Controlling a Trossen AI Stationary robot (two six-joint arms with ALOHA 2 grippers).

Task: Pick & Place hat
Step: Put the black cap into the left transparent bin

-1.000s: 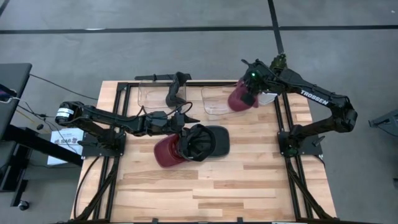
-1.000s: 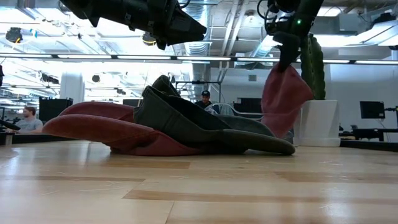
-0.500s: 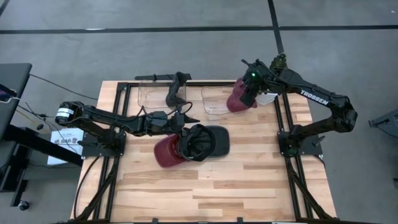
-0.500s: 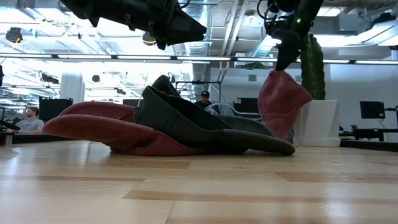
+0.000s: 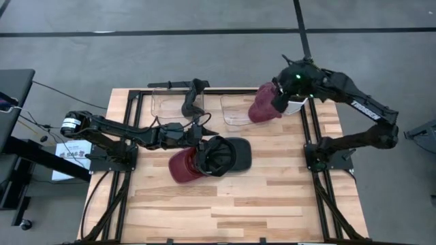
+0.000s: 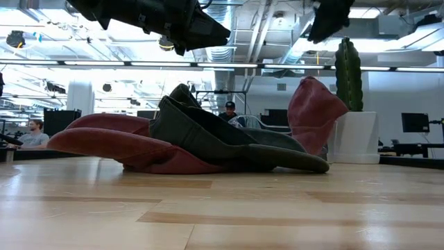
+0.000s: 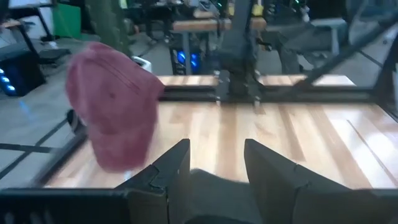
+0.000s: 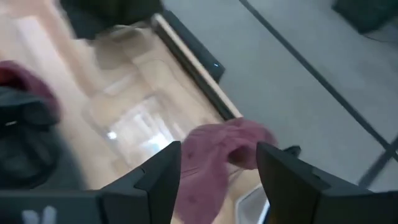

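High view, my right gripper (image 5: 285,95) wide open above the maroon hat (image 5: 262,105) at two o'clock, left gripper (image 5: 204,129) open over the hat pile (image 5: 211,158), low view, maroon hat (image 6: 316,114) resting free, right wrist view, fingers (image 8: 165,180) spread above it.

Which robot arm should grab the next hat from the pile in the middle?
Probably the left. Its gripper hangs open right over the dark hat and maroon hat. The right gripper is open too, but up at the far edge by the maroon hat in the clear bin.
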